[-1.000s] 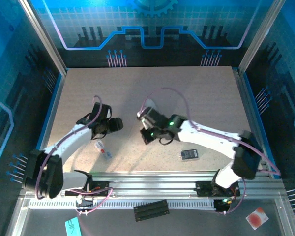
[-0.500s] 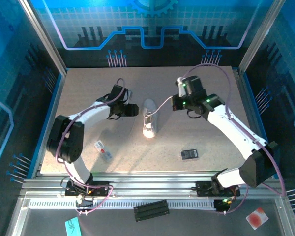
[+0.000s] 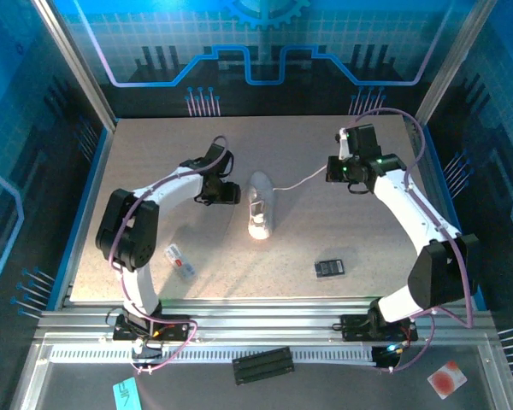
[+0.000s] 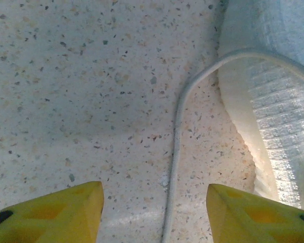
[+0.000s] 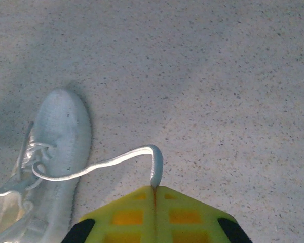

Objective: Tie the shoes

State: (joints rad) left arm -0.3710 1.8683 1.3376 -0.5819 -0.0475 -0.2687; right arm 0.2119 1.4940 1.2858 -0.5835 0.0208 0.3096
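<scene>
White lace [image 5: 101, 164] pinched, shoe [image 3: 260, 205] in the middle

Speckled and pale brown, the table [image 3: 154, 145] has the small white shoe near its middle, between the two arms. One end of the shoe points toward the arms and the other end points away.

The right gripper [image 5: 154, 190] is off to the right of the shoe, well apart from it. Its two yellow fingers are pressed together and pinch the tip of the thin white lace. From the fingers the lace makes a little bend, then runs back across the table to the top of the shoe.

The left gripper [image 4: 154, 195] is just beside the shoe on its left side, low over the table. Its yellow fingers [image 4: 61, 212] are spread apart and hold nothing. A second lace [image 4: 175, 152] comes off the side of the shoe, bends, and lies flat on the table in the gap between those fingers. It touches neither finger.

Nearer the arms, a small flat black rectangle [image 3: 329, 267] lies to the right of the shoe. A small white tag [image 3: 179, 260] lies to the left. Both are well apart from the shoe.
</scene>
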